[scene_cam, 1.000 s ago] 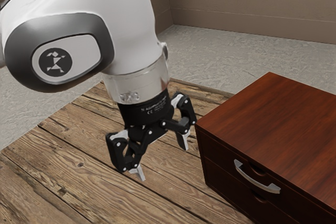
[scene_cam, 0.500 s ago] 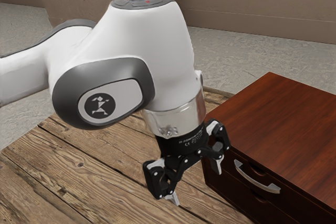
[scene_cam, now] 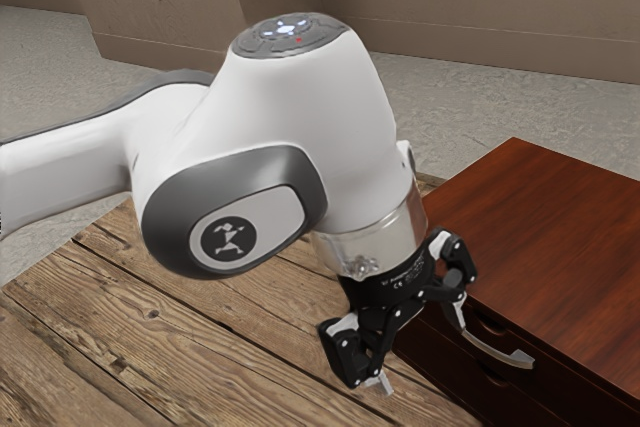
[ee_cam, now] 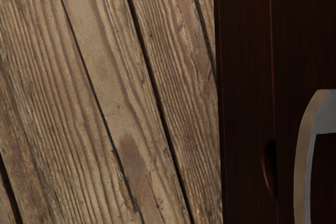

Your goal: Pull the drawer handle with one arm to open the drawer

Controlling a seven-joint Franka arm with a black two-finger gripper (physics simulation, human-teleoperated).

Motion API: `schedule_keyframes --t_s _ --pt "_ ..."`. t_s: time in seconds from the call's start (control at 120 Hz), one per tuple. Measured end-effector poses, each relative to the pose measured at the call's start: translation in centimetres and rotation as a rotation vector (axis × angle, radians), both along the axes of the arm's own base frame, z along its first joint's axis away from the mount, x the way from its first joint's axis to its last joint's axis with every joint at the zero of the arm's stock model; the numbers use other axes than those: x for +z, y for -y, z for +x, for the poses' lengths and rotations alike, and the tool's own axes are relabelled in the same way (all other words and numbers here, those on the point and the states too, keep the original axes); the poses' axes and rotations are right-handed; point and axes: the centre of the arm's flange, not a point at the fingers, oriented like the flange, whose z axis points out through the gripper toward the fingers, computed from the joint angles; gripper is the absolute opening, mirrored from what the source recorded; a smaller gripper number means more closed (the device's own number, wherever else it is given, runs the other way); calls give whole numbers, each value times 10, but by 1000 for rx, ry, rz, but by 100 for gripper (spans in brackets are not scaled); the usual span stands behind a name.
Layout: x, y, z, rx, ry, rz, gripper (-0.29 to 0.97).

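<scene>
A dark red wooden cabinet [scene_cam: 545, 232] stands at the exterior view's right, on the plank table. Its upper drawer front carries a curved silver handle [scene_cam: 497, 349], and the front sits flush with the cabinet. My black gripper [scene_cam: 418, 347] hangs open just in front of the cabinet's near corner. One fingertip [scene_cam: 461, 313] is close to the handle's near end; the other [scene_cam: 376, 382] is out over the planks. Nothing is between the fingers. In the wrist view the cabinet front [ee_cam: 247, 77] and the handle [ee_cam: 308, 150] lie beside the hand.
The weathered plank table [scene_cam: 150, 317] stretches out in front of the cabinet, toward the exterior view's left. Beyond it are a speckled floor [scene_cam: 480, 97] and brown walls. My white arm [scene_cam: 280, 167] covers the middle of the exterior view.
My arm has swung toward the exterior view's right and lower, bringing the open gripper from the middle of the planks up to the cabinet's front by the handle.
</scene>
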Motion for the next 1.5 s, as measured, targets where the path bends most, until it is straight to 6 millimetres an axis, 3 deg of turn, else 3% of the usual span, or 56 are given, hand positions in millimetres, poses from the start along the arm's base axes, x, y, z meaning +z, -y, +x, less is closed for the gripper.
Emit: schedule_keyframes --t_s 0.225,1.05,1.275,1.5 --pt "-14 4 12 11 3 5 68" --pt "-25 11 23 6 30 -6 68" --pt "-25 12 24 3 36 -11 44" --pt "-38 10 28 -1 27 -7 35"
